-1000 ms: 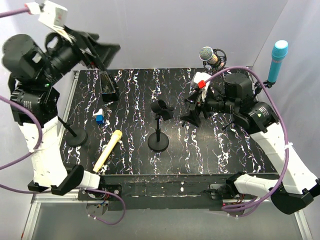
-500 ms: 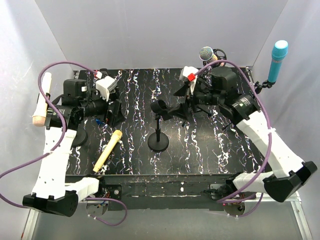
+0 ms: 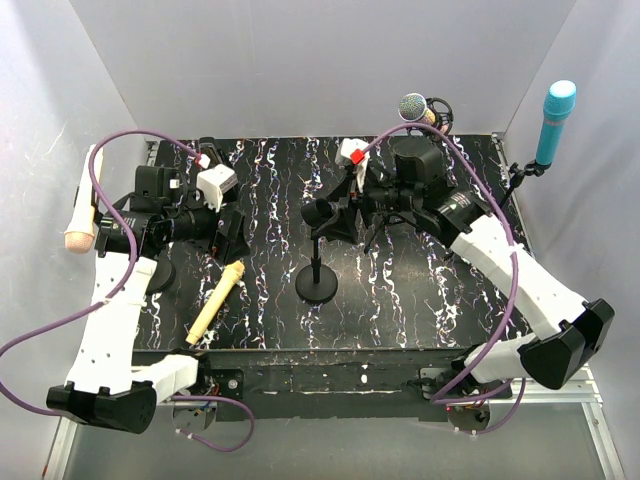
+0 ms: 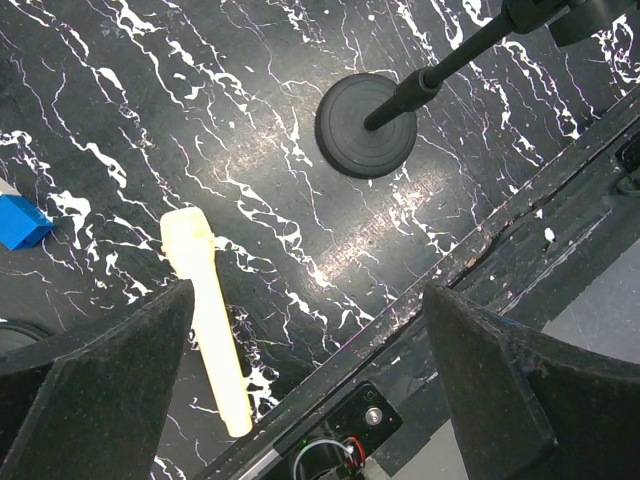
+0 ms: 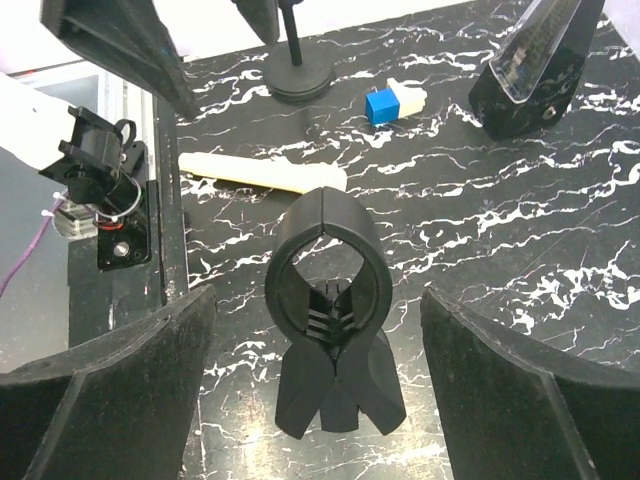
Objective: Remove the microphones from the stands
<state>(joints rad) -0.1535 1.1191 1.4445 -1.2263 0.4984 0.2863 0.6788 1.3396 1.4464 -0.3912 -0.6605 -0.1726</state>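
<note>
Microphone (image 3: 216,300), cream-coloured, lay flat on the tabletop (image 3: 420,290) at the near left, its head pointing far and right, well apart from the central stand (image 3: 318,287), whose clip (image 5: 328,290) stood empty. Over the preceding second the microphone and stand had not shifted, but both arms had. The left arm had dropped from a raised pose to hang over the left of the tabletop. The right arm had swung leftward until the right claw (image 3: 340,203) faced the clip. The left claw (image 4: 308,292) was spread wide and held nothing, looking down on the microphone and the stand's round base (image 4: 368,125). The right claw was likewise spread wide, the clip seen between its fingers but untouched. Judged from this layout, the removal was already accomplished for this stand, and the right claw's approach met only an empty holder. Nearby were a small blue block (image 4: 22,222) just left of the microphone's head, a second stand base (image 5: 298,80) at the left, and a dark wedge-shaped object (image 5: 535,70) at the far left. A silver-headed microphone (image 3: 413,106), a teal microphone (image 3: 555,115) and a pale pink microphone (image 3: 78,205) sat beyond the tabletop's edges. Nothing lay between the left claw and the microphone.
</note>
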